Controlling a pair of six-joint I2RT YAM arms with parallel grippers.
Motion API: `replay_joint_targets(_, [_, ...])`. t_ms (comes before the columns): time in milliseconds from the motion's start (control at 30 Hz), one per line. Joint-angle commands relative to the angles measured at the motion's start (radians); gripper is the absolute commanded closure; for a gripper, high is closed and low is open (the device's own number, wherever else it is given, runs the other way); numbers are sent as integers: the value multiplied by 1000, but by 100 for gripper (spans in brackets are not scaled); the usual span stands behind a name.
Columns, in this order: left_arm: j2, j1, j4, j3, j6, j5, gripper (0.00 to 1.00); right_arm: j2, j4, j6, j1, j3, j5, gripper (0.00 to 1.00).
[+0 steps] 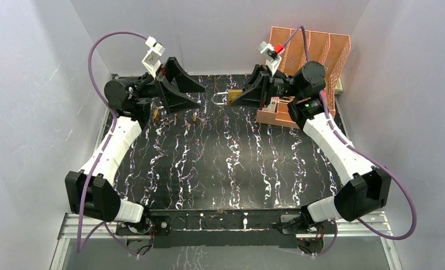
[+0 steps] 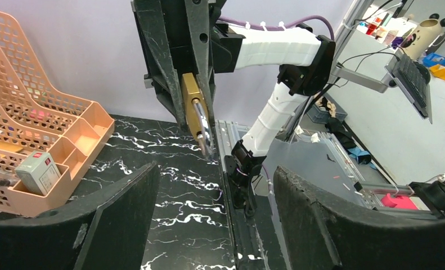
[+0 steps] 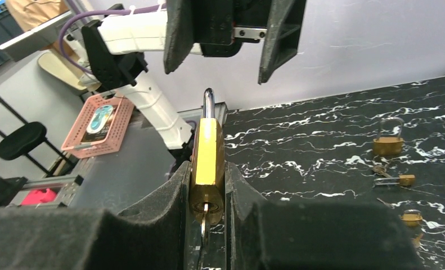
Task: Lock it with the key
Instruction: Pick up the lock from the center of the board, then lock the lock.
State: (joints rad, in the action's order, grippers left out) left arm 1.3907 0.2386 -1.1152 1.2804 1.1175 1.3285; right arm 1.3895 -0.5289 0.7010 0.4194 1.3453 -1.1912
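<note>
With the small metal key [image 3: 203,222] inserted, the brass padlock [image 3: 207,152] is gripped by the right pincer [image 3: 207,188]; turning the key is judged remaining.

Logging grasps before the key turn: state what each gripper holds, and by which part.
The right gripper clamps the brass padlock by the broad faces of its body, key in its keyhole. The left gripper is open, holding nothing.
</note>
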Motion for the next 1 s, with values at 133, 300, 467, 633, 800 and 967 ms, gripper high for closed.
replay_joint_targets(133, [34, 11, -38, 59, 38, 42, 31, 42, -195, 140, 2, 56, -41, 100])
replay_joint_targets(300, [62, 68, -38, 83, 34, 64, 40, 66, -208, 146, 4, 70, -37, 100])
replay_joint_targets(467, [81, 101, -39, 98, 30, 86, 53, 78, -219, 149, 4, 77, -33, 100])
replay_joint_targets(633, [83, 102, -39, 89, 33, 113, 59, 87, -223, 149, 5, 86, -34, 100])
replay_joint_targets(800, [83, 102, -39, 87, 26, 110, 65, 93, -227, 152, 5, 89, -41, 100])
replay_joint_targets(967, [88, 102, -40, 92, 23, 99, 71, 94, -229, 157, 4, 89, -49, 100])
